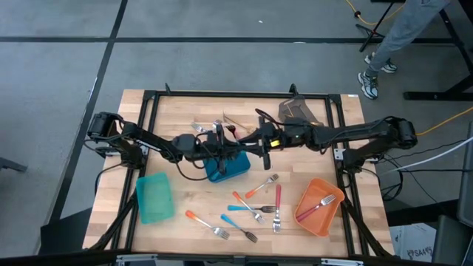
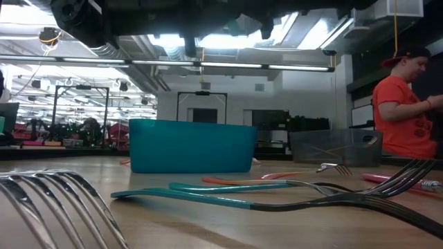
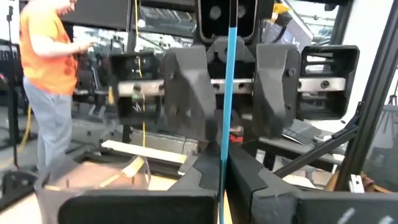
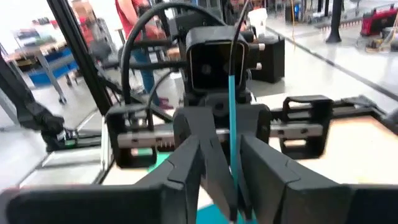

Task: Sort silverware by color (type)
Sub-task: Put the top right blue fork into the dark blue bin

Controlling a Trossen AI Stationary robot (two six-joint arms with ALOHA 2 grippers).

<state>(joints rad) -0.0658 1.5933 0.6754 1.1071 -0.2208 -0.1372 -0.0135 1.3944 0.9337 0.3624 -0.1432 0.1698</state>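
Wooden tabletop (image 1: pixel 192 111), pale planks with a black frame along its edges. Both arms meet over its middle, above the blue bin (image 1: pixel 228 167), a glossy plastic rectangle. A teal bin (image 1: pixel 154 197) lies toward the near left corner, an orange bin (image 1: pixel 318 207) toward the near right corner with a pink-handled fork (image 1: pixel 319 203) in it, and a grey bin (image 1: pixel 297 111) at the far edge.

Step in hand, as judged: a hand-over of a blue-handled utensil (image 3: pixel 229 93), a thin straight strip held upright between the two claws. The left claw (image 3: pixel 224 180) is clamped together on it. The right claw (image 4: pixel 231 180) has its fingers a little apart around the same handle, seemingly letting go.

The next move likely calls for the right arm to back off cleanly, and the left to lower the piece into the blue bin without swinging it.

Loose forks (image 1: pixel 255 210) with orange, red and blue handles and silver tines lie between the teal and orange bins, near the front edge, unsorted.
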